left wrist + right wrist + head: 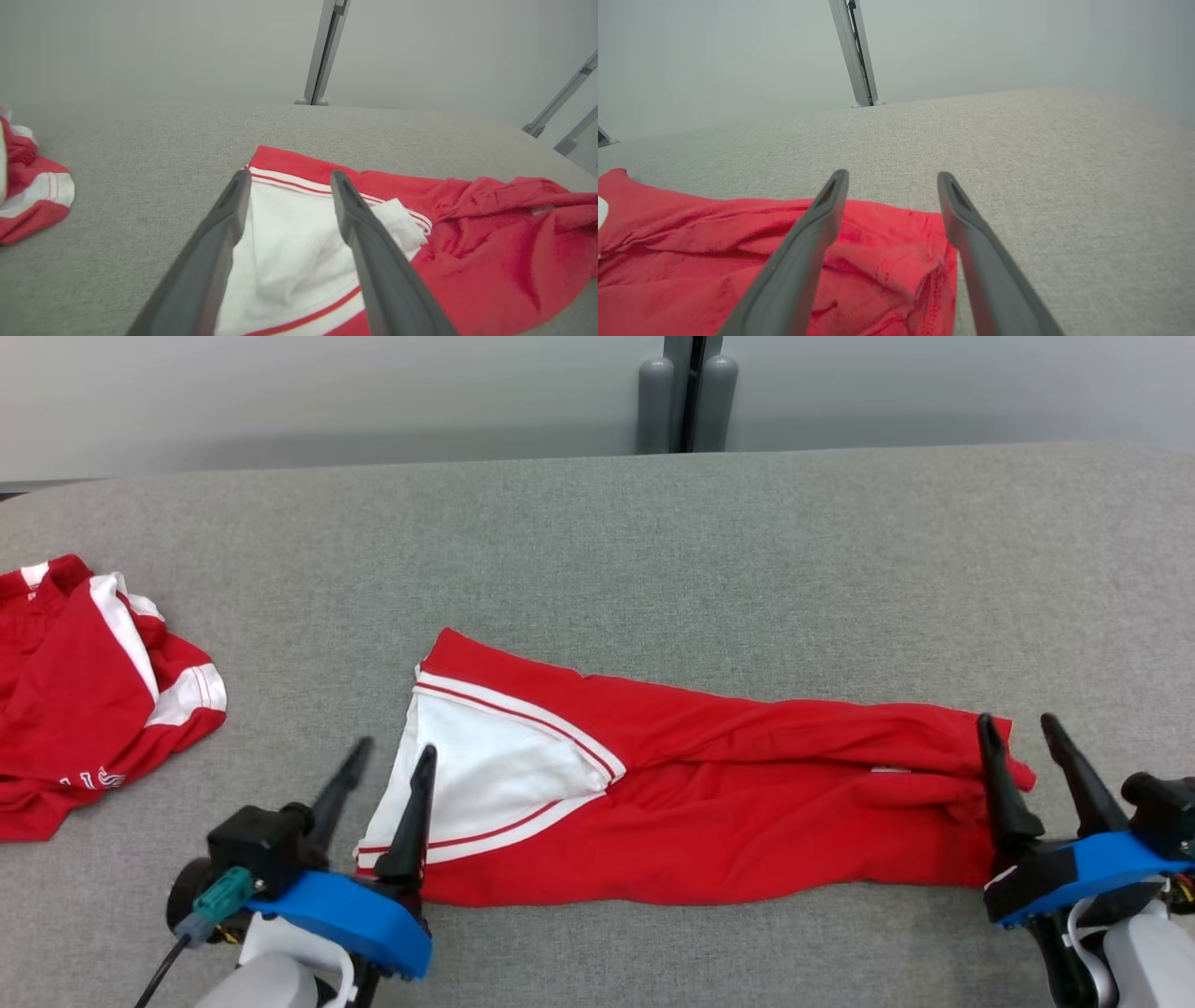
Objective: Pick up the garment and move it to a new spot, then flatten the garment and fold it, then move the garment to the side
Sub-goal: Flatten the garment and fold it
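On the grey fabric-covered desk [653, 541]: a long red garment with a white striped panel [728, 784] was laid lengthwise near the front edge, between the two arms.
Garment's lie: it was mostly flat, with creases bunched toward its right end and the white panel turned to the left end.
Left gripper [390, 756]: the fingers were spread apart and nothing was held; one finger was placed over the white panel, the other over bare desk just beside it.
Right gripper [1016, 728]: the fingers were spread wide and nothing was held; one finger was set over the red hem, the other just past it.
Contact: the cloth was not touched by either gripper.
Reason for placement: a gripper at each end was judged to suit drawing the cloth out along its length.
Step in hand: flattening was judged nearly done; moving aside was not yet done.
Crumpled red-and-white garment [84, 691]: it was heaped at the far left, well apart.
Risk: the right-end creases could be carried into a fold.
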Available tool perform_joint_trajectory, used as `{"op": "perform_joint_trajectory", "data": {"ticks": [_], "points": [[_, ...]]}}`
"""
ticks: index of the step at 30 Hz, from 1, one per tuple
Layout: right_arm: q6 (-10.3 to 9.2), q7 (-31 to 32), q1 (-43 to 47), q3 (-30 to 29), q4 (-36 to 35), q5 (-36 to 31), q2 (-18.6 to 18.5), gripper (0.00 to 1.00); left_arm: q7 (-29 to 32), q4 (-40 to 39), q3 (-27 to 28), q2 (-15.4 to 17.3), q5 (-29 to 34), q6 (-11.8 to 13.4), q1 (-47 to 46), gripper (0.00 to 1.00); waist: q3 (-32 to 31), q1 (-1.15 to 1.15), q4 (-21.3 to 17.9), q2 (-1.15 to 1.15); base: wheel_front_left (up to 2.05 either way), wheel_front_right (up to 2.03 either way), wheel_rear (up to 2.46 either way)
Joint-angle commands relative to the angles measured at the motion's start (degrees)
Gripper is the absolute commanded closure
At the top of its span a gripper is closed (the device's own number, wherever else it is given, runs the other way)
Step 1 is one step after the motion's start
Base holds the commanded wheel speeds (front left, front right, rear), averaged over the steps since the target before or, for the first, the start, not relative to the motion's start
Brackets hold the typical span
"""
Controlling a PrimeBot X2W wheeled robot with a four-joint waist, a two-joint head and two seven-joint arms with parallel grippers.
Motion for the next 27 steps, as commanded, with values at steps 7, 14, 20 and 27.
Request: {"op": "perform_joint_trajectory", "data": {"ticks": [7, 14, 20, 27], "points": [[0.03, 0.4, -0.2, -3.6, -2.9, -0.5, 0.9, 0.0, -0.3, -2.3, 14.8, -6.8, 13.8, -0.3, 4.9, 0.0, -0.3, 0.0, -0.1, 0.0, 0.0, 0.0, 0.0], [0.03, 6.4, -1.7, -7.6, 4.3, -2.4, 4.1, 0.0, -0.3, -4.7, 29.1, -15.3, 27.1, -3.3, 8.6, 0.0, 0.5, 0.0, 0.4, 0.0, 0.0, 0.0, 0.0], [0.03, 8.9, -1.1, -7.4, 7.9, -2.4, 6.6, 0.0, -0.3, -4.8, 37.3, -20.1, 33.7, -6.8, 10.9, 0.0, 1.0, 0.0, -0.2, 0.0, 0.0, 0.0, 0.0], [0.04, 10.1, 1.2, -5.1, 9.2, -0.2, 9.5, 0.0, -0.3, -3.2, 42.8, -23.6, 39.9, -9.9, 11.5, 0.0, 1.2, 0.0, -0.5, 0.0, 0.0, 0.0, 0.0]]}}
